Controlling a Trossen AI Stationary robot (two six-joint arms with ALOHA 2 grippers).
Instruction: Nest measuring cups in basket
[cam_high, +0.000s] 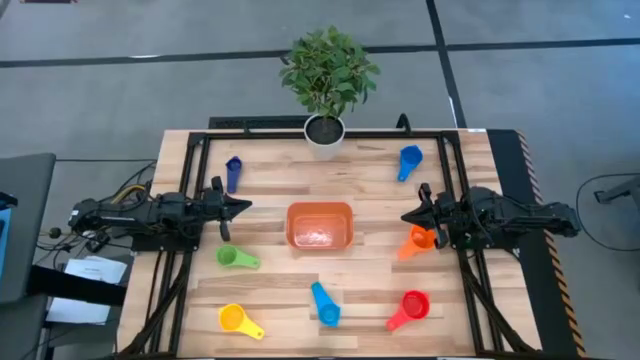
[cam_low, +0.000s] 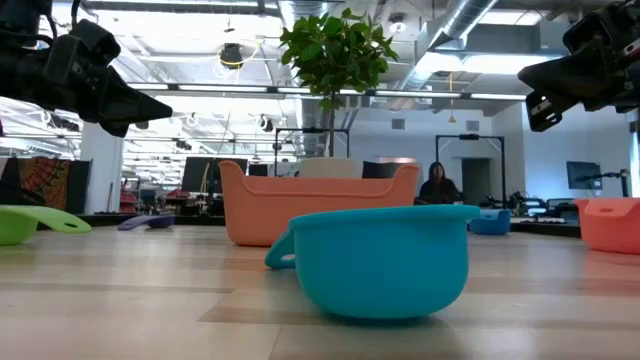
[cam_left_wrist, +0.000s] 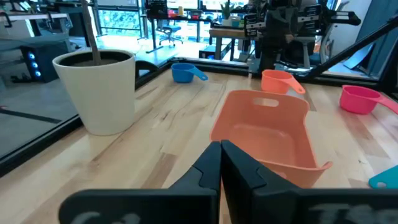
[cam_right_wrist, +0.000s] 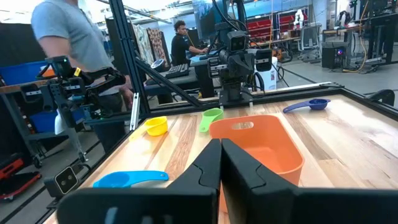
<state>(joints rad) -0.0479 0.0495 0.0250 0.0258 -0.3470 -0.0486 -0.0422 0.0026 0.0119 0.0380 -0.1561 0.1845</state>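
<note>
The left hand (cam_high: 240, 208) hovers clenched and empty just left of the basket (cam_high: 320, 225), which sits mid-table holding nothing. Around it, well apart, lie the dark blue cup (cam_high: 233, 172), green cup (cam_high: 236, 258), yellow cup (cam_high: 239, 321), light blue cup (cam_high: 324, 303), red cup (cam_high: 410, 307) and blue cup (cam_high: 409, 161). The right hand (cam_high: 413, 216), also clenched and empty, hangs beside the orange cup (cam_high: 417, 241). Picking the cups in the wrong size order would likely spoil the nesting, and a pinch on a rounded bowl could send the cup skidding.
</note>
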